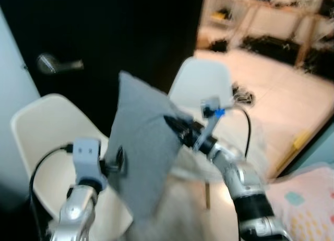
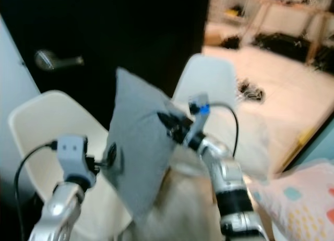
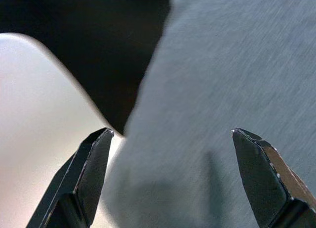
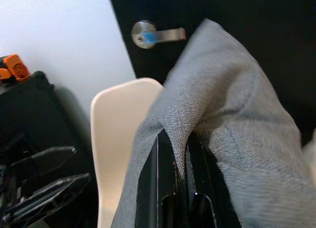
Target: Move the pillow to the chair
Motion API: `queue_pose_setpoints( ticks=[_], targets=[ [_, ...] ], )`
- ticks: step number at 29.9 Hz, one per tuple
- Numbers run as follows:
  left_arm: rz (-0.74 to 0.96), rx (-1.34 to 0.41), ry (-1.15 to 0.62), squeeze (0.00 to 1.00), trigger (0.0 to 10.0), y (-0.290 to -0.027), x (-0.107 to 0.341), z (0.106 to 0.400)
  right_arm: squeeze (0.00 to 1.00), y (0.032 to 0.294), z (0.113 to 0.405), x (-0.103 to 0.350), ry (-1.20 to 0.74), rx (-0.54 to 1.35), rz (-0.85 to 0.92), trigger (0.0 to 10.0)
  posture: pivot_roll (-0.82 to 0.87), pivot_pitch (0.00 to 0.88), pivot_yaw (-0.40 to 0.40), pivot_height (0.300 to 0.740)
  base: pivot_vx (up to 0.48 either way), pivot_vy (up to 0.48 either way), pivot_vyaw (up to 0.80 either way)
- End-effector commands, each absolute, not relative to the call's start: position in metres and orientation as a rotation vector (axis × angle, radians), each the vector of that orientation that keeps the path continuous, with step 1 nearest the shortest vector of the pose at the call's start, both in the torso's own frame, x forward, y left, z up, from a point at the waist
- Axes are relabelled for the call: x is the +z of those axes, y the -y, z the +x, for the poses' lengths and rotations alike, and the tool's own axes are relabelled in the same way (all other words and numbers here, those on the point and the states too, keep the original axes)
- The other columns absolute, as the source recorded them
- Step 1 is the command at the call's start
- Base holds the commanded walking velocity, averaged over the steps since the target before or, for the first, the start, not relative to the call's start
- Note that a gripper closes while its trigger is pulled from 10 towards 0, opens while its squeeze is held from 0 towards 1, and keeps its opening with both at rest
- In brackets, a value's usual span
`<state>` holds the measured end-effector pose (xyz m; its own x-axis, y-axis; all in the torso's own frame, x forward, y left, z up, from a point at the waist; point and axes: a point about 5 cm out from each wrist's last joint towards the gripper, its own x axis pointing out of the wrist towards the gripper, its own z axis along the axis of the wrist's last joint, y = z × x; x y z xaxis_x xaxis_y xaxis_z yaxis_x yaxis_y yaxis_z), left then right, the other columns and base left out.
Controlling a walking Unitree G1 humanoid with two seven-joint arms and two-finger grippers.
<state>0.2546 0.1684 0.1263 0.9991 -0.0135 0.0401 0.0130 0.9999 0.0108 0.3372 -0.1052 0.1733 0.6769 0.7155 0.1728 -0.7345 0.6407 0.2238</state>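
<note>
Grey pillow [image 1: 143, 147] held upright in the air, above the seat of the near white chair [image 1: 44, 131]. Right gripper [image 1: 175, 123] clenched on the pillow's edge fold. Left gripper [image 1: 119, 161] spread wide against the pillow's face, gripping nothing. Risk: single-edge pinch, so fabric likely to slip or swing during lowering. Possible drop past the seat edge, or landing toward the second chair [image 1: 203, 84].

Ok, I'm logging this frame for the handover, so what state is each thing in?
Grey pillow: held upright in the air, above the chairs.
Right gripper: shut on the pillow's edge.
Left gripper: open, against the pillow's face.
Near white chair: seat bare, pillow not yet on it.
Far white chair: upright behind the pillow.
Dark door: handle level.
</note>
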Motion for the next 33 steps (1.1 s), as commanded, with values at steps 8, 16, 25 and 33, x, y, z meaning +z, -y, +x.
queue_pose_setpoints(
  ticks=[8, 16, 25, 33],
  targets=[
    [0.026, 0.025, 0.013, 0.00, 10.0, -0.175, 0.121, 0.253, 0.00, 0.096, 0.332, 0.194, 0.115, 0.964, 0.312, 10.0, 0.06, 0.000, -0.102, 0.740, 0.000, 0.000, 0.78],
    [0.024, 0.030, 0.007, 0.00, 10.0, -0.176, 0.120, 0.252, 0.00, 0.095, 0.326, 0.197, 0.115, 1.016, 0.313, 10.0, 0.06, 0.000, -0.099, 0.740, 0.000, 0.000, 0.77],
    [0.027, 0.039, 0.004, 0.00, 10.0, -0.177, 0.120, 0.251, 0.00, 0.093, 0.323, 0.201, 0.115, 1.046, 0.321, 10.0, 0.06, 0.000, -0.101, 0.740, 0.000, 0.000, 0.77],
    [0.031, 0.044, 0.003, 0.00, 10.0, -0.178, 0.120, 0.251, 0.00, 0.090, 0.323, 0.204, 0.116, 1.046, 0.322, 10.0, 0.06, 0.000, -0.101, 0.740, 0.000, 0.000, 0.77]
  ],
)
